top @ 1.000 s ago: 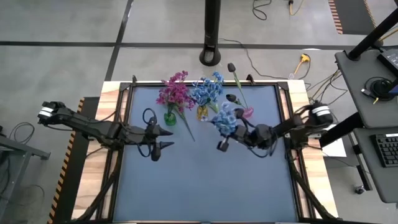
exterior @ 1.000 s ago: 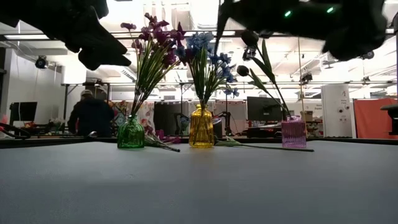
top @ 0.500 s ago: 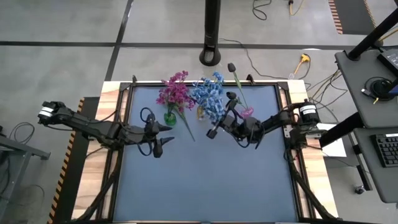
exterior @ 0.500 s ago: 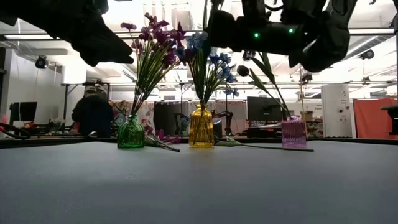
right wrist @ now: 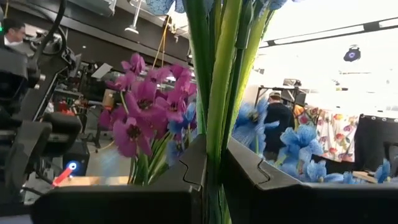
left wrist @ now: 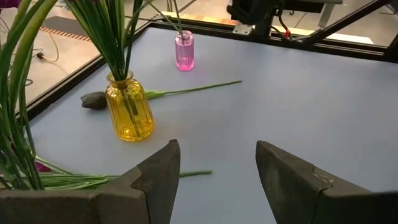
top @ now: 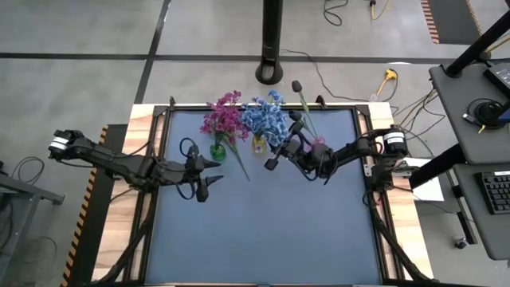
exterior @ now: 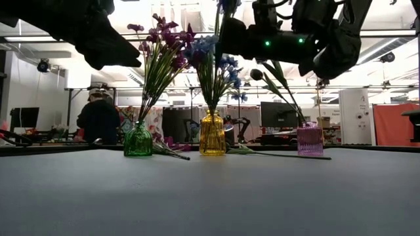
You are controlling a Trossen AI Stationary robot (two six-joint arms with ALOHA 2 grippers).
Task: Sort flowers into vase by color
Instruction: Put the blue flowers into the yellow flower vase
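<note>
Three small vases stand near the table's far edge. The green one (top: pixel 217 151) holds magenta flowers (top: pixel 225 118), the yellow one (left wrist: pixel 129 111) blue flowers (top: pixel 263 118), and the pink one (left wrist: pixel 184 51) dark purple buds (top: pixel 296 86). My right gripper (top: pixel 272 163) is shut on a blue sprig (right wrist: pixel 214 74), raised beside the yellow vase's bunch. My left gripper (top: pixel 210 174) hovers open near the green vase with nothing between its fingers. A purple-bud stem (left wrist: pixel 186 90) lies flat behind the yellow vase. Another stem (top: pixel 238 163) lies flat by the green vase. My right gripper pinches the blue sprig's green stems (right wrist: pixel 216 134) between its two fingers, which lie across them. The sprig stands about upright with its blue blossoms (exterior: pixel 228 5) above the gripper, clear of the table. The gripper hides the stems' lower end.
The near half of the dark mat (top: pixel 263 239) is free room. A black pole (top: pixel 272 40) stands beyond the far edge. Wooden strips (top: pixel 119 199) border the mat. A person (exterior: pixel 98 121) shows in the room behind, in the low view.
My right gripper has carried the blue sprig toward the table's far left. It now stands beside the yellow vase's bunch, with the blossoms still upright above the gripper.
</note>
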